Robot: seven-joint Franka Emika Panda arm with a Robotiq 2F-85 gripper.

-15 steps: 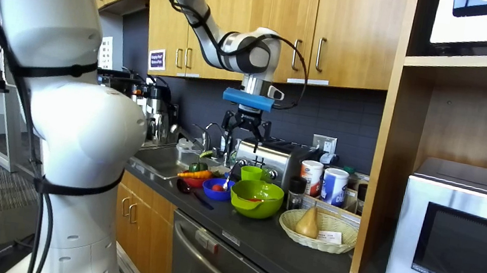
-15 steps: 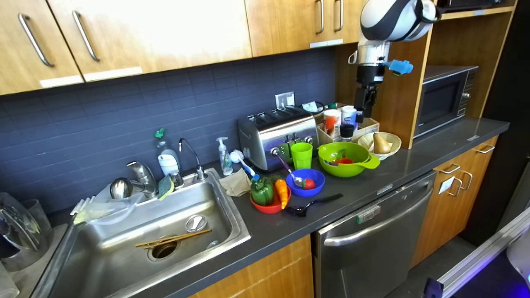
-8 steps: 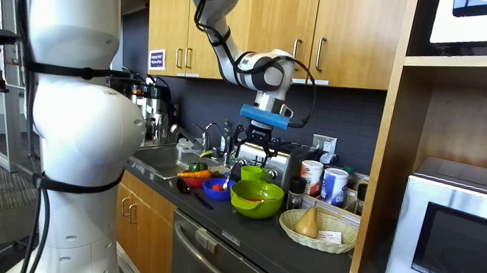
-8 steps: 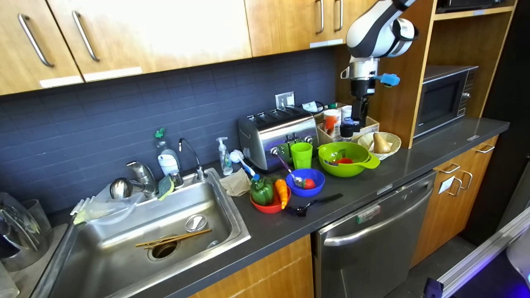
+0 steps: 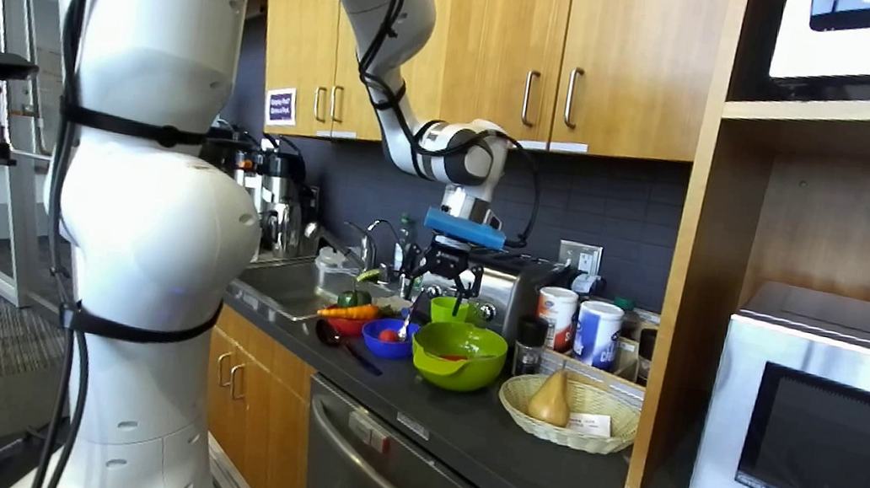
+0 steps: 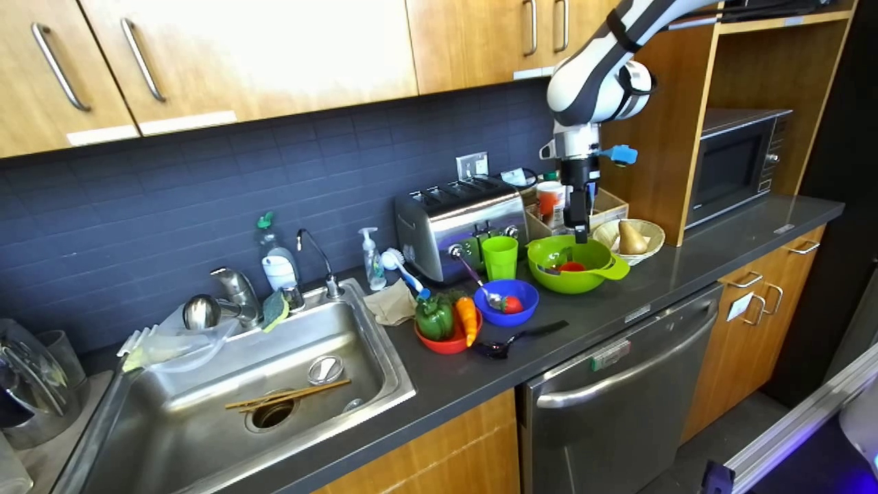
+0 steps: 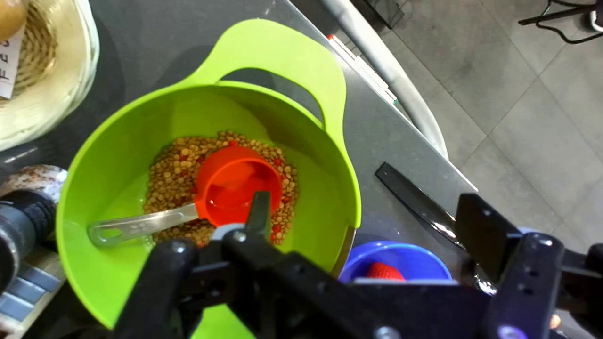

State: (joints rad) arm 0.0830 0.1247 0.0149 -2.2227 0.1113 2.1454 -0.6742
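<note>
Lower than a second ago, your gripper [image 7: 368, 219] hangs wide and empty. Left to right from the wrist: wicker basket [image 7: 66, 87], green bowl [image 7: 325, 188] with the red measuring cup [image 7: 231, 183] inside, likely in easier reach now, then the blue bowl [image 7: 421, 261].

On the dark grey tabletop [image 6: 679, 271], a small round red plastic bowl [image 6: 442, 347] holds a green bell pepper [image 6: 433, 320], with an orange carrot [image 6: 467, 320] lying over its rim. 2 slim brown wooden chopsticks [image 6: 315, 390] lie inside the rectangular stainless-steel sink [image 6: 171, 436], and a clear bottle with a green cap [image 6: 278, 269] stands near its back edge. A steel-and-black toaster [image 6: 456, 228] stands before the dark blue tiled wall [image 6: 171, 213]. A pale, rounded woven basket [image 5: 578, 440] holds a tan pear [image 5: 551, 399] (a white printed card [image 5: 589, 423] sits beside it). Past an upright wooden panel [image 5: 686, 245] stands a silver box-shaped microwave [image 5: 831, 457].
</note>
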